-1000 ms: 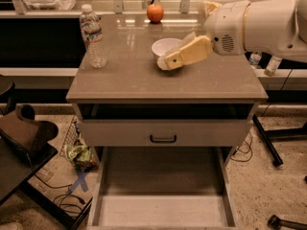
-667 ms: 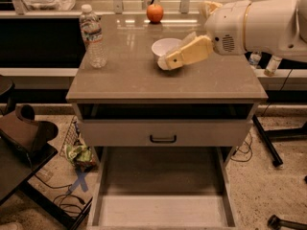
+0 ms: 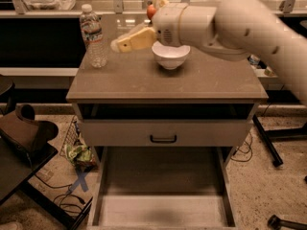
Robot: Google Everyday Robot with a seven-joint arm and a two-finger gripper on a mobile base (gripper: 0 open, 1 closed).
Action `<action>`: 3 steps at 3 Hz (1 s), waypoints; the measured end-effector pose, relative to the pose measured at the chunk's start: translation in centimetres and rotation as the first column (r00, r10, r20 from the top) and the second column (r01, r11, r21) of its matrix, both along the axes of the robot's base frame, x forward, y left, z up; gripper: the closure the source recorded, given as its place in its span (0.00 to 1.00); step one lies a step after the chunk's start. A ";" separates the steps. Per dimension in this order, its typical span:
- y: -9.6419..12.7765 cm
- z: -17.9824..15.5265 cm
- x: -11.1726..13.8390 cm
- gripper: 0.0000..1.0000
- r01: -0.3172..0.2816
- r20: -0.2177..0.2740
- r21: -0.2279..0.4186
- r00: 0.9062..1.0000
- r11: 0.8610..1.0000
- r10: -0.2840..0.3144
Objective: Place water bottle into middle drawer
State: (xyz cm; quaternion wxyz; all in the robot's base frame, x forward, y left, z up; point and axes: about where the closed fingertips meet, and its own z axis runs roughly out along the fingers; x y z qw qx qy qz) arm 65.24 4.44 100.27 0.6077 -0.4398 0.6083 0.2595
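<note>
Obs., camera view. Reference: white bowl (image 3: 171, 56), standing on the cabinet top (image 3: 158, 83).

- Water bottle (image 3: 94, 37): upright on the same top, well to the picture's left of the bowl, by the left edge. Cap on.
- Gripper (image 3: 119, 44): above the top between bowl and bottle, just beyond the bowl's rim on the bottle side. It is tilted down and its tip points at the bottle. A narrow gap shows between tip and bottle. It is fully open; nothing visibly held.
- Arm (image 3: 249, 28): passes over and behind the bowl.
- Orange fruit (image 3: 151, 11): behind the bowl.
- Drawer front (image 3: 120, 134) with black handle (image 3: 163, 139): below the bowl.
- Middle drawer (image 3: 163, 210): pulled out, lowest, directly below the bowl; floor bare.
</note>
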 end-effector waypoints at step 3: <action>12.6 -4.0 9.7 0.00 -0.080 -0.071 0.131 0.993 0.988 0.090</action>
